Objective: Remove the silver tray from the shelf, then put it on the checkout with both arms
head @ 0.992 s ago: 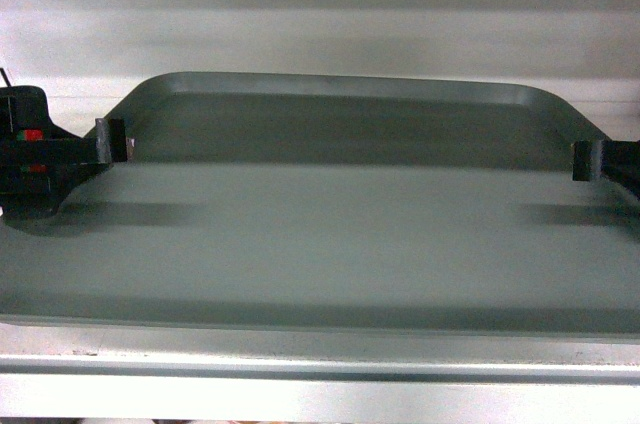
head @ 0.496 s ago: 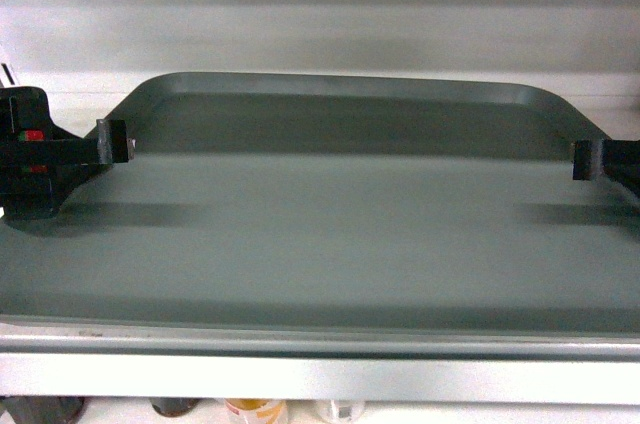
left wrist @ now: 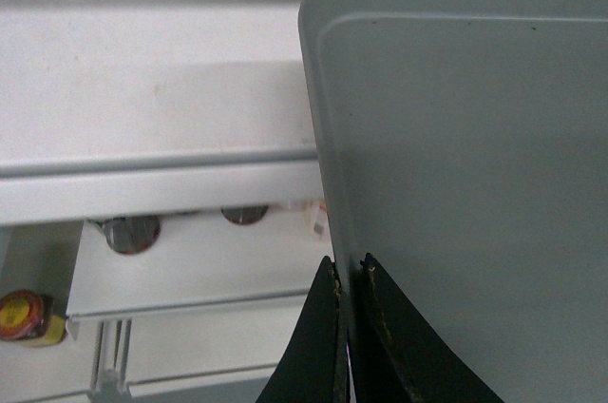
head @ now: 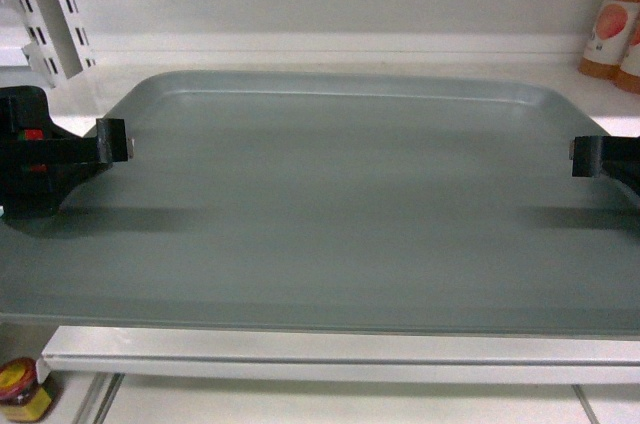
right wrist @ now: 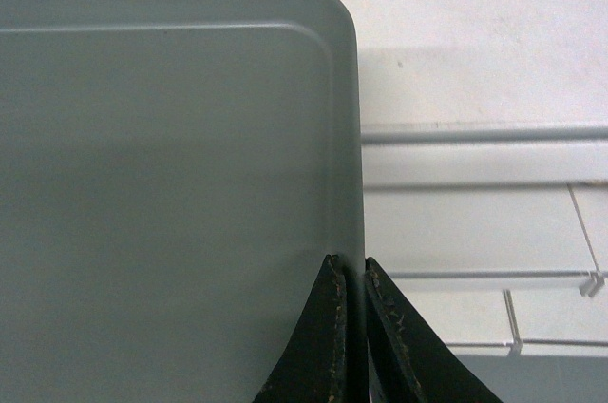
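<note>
The silver tray (head: 330, 204) fills the middle of the head view, held level in front of the white shelf (head: 330, 49). My left gripper (head: 112, 141) is shut on its left rim and my right gripper (head: 585, 156) is shut on its right rim. In the left wrist view the jaws (left wrist: 349, 265) pinch the tray's edge (left wrist: 475, 165), with the shelf board (left wrist: 142, 99) beyond and to the left. The right wrist view mirrors this: gripper (right wrist: 348, 263) clamped on the rim of the tray (right wrist: 171, 184), shelf (right wrist: 475, 51) beside it. The checkout is out of view.
Orange-labelled bottles (head: 610, 34) stand on the shelf at the back right. A slotted white upright (head: 55, 14) rises at the back left. Below the tray runs a lower shelf lip (head: 300, 354), with a red-lidded jar (head: 20, 389) at the bottom left and jar lids (left wrist: 131, 232) underneath.
The view has drawn back from the shelf with the tray still in both grippers. The upright, the bottles and the lower shelf with its jar have come into sight.
</note>
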